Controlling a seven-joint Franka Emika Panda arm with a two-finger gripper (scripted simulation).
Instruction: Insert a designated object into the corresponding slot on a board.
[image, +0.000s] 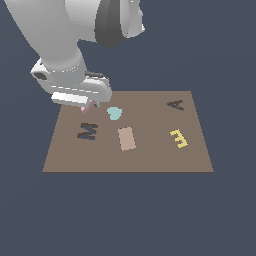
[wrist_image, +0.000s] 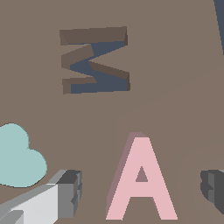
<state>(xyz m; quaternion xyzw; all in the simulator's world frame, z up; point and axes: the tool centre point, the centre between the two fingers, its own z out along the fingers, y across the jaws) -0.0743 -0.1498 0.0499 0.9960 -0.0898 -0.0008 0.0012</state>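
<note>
Board: we see the flat brown board lying on the dark ground, carrying pieces and cut-outs.
A slot: the dark A-shaped recess sits near the far corner at the exterior view's right, and nothing fills it.
M recess: the dark M-shaped cut-out is open too, toward the exterior view's left; the wrist view looks straight into it.
Other pieces: a teal heart lies near the board's far middle, a tan rectangle at the centre, a yellow E just nearer than the A slot.
Pink A: in the wrist view we have the pink letter A flat on the board, between the two fingers; in the exterior view only a sliver of pink shows under the hand, well apart from its slot.
Gripper: the gripper hangs low at the board's far corner on the exterior view's left, beside the heart.
Fingers: the near finger and the other one stand apart, one on each side of the A, with board showing in both gaps, so nothing is clamped.
</note>
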